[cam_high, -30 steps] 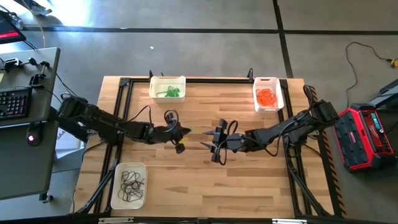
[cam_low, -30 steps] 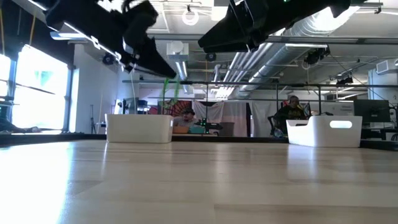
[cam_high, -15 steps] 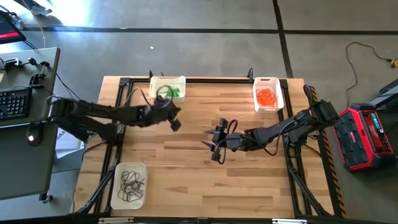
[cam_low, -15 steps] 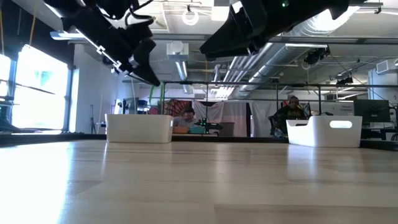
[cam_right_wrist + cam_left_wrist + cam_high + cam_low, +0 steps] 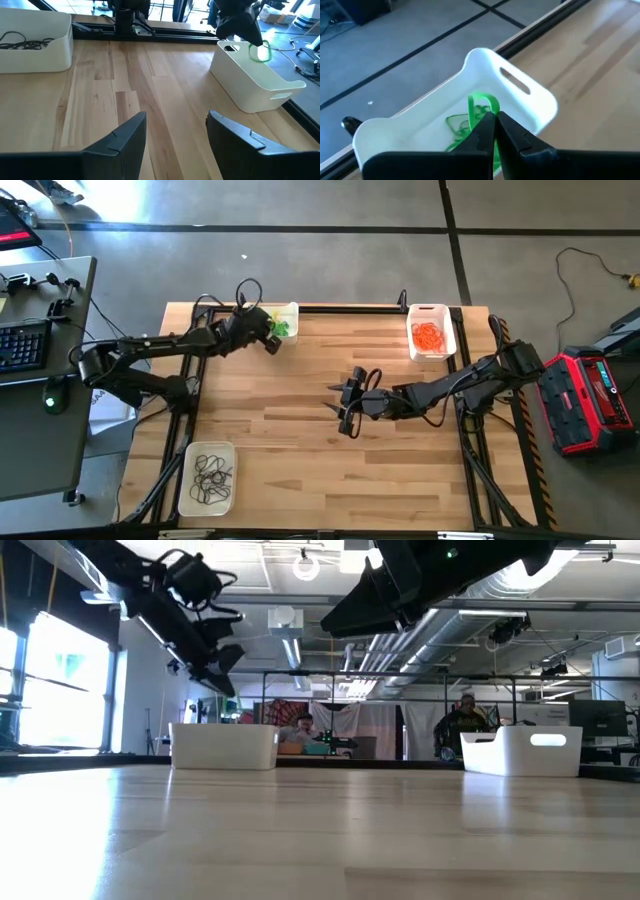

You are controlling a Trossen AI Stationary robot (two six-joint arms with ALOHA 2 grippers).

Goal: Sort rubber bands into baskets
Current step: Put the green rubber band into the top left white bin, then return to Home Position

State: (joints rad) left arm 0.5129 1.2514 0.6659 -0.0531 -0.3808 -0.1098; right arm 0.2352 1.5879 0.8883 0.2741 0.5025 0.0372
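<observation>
My left gripper (image 5: 271, 340) hovers over the far-left basket (image 5: 290, 313), shut on a green rubber band (image 5: 481, 102). More green rubber bands (image 5: 456, 121) lie on that basket's floor. The right wrist view shows the held band (image 5: 261, 51) dangling above the basket (image 5: 255, 82). My right gripper (image 5: 343, 406) waits open over the table's middle, nothing between its fingers (image 5: 176, 125). Orange bands fill the far-right basket (image 5: 446, 330). Dark bands lie in the near-left basket (image 5: 190, 498). My left gripper pinches the green rubber band between its two fingertips (image 5: 487, 125). A loop of the band (image 5: 490, 100) stands out beyond the tips, and the rest trails under the fingers. The fingers slant down toward the table's far edge. The band is lifted clear, above the basket.
A black metal frame (image 5: 350, 308) runs along the table's edges. Bare wooden tabletop (image 5: 300, 450) lies between the baskets. In the low view, people sit at desks in the room behind (image 5: 465, 720). A red case (image 5: 590, 395) stands off the table's right.
My left gripper has swung from the table's middle toward the far edge, carrying the green band, and now hangs over the far-left basket. It has stayed shut. My right gripper has kept still.
</observation>
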